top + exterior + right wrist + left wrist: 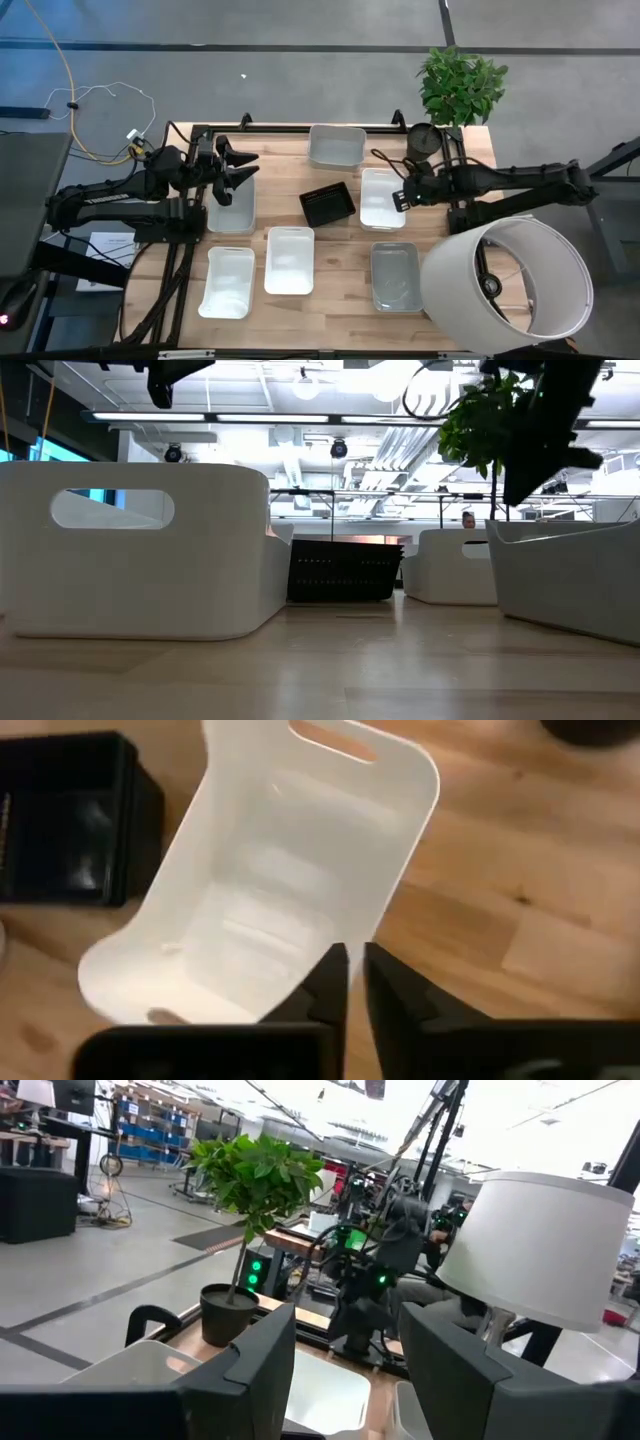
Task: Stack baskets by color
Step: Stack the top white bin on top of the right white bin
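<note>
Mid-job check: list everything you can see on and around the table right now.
white baskets: three, white; one under the right gripper, two side by side in the left half
greyish baskets: three, pale grey; one near the plant pot, one beside the lampshade, one under the left gripper
black basket: one, black; table centre
plant: one, green, in a black pot; table corner
lampshade: one, white; upright, right end
table: one, wood
cables: yellow and white; floor, left
left gripper: open, empty, over a greyish basket
right gripper: at a white basket's rim
</note>
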You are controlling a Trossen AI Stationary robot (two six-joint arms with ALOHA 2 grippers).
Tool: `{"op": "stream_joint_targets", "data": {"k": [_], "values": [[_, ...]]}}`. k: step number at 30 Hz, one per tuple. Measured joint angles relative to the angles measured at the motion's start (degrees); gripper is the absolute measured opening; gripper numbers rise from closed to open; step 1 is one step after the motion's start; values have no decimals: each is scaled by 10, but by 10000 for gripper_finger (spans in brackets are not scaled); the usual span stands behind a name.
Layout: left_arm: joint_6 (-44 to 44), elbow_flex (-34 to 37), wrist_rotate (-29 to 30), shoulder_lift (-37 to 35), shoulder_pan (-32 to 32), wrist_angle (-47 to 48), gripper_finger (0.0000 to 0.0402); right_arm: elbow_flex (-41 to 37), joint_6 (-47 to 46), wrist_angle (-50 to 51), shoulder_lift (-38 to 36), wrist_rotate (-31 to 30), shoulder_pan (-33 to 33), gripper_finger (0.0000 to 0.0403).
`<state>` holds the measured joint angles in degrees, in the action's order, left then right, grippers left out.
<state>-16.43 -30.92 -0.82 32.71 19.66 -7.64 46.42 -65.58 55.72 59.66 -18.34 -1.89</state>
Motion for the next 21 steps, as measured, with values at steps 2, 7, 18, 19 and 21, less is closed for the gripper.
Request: {"op": "stream_joint_targets", "data": {"k": [2, 7, 18, 19, 21], "values": [[0, 0, 0, 0, 0, 0, 168, -19, -31, -11, 0, -9, 0, 70], [-1, 0, 0, 0, 0, 0, 168, -61, -101, -25, 0, -27, -6, 171], [0, 0, 0, 0, 0, 0, 168, -98, -79, -138, 47, 3, -20, 225], [0, 0, 0, 0, 0, 0, 168, -98, -79, -137, 58, 3, -20, 223], [0, 0, 0, 0, 0, 0, 168, -98, -79, -140, 82, 3, -20, 216]]}}
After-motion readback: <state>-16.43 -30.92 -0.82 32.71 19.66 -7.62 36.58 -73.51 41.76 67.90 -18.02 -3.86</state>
